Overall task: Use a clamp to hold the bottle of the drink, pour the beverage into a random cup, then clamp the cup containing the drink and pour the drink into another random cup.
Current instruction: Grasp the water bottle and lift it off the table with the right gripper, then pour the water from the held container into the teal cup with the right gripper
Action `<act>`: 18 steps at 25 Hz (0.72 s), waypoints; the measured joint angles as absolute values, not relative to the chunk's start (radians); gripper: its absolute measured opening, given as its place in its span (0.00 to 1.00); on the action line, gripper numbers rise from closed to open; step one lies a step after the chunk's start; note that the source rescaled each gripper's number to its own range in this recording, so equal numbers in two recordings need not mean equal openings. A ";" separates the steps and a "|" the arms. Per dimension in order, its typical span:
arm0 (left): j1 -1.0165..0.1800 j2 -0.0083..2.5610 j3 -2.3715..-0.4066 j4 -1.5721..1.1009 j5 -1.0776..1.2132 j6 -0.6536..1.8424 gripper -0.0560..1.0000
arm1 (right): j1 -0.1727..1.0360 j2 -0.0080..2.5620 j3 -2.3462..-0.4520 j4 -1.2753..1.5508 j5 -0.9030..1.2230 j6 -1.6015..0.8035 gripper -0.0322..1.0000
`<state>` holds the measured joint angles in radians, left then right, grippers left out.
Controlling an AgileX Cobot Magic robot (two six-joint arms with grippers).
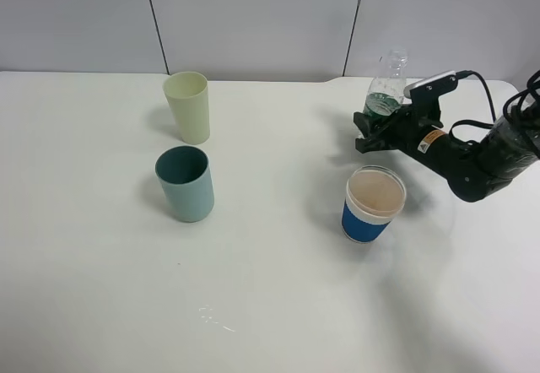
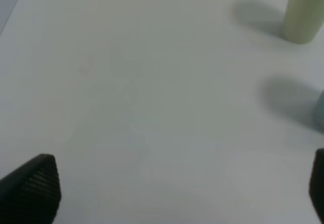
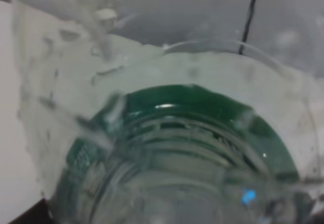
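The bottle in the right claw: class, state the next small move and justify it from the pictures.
Probably lift the bottle and carry it left toward the teal cup: the right claw is shut on it, well apart from that cup.

Bare table (image 1: 278, 170) lies between teal tumbler (image 1: 187, 191) and blue-and-white cup (image 1: 374, 208) near bottle (image 1: 385, 93).

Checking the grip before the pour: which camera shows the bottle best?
Exterior high: it shows most of the bottle, gripped near its green label by the right hand. The right wrist view gives a blurred close-up of the label and clear wall. The left wrist view misses it.
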<state>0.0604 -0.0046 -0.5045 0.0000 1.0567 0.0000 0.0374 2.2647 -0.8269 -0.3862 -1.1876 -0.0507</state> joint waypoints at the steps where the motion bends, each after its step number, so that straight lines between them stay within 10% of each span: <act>1: 0.060 -0.005 -0.504 0.000 1.057 0.000 1.00 | 0.037 2.255 -0.827 -0.386 -1.187 -0.051 0.05; 18: 0.060 -0.005 -0.504 0.000 1.057 0.006 1.00 | 0.129 2.052 -0.846 -0.365 -0.913 -0.057 0.04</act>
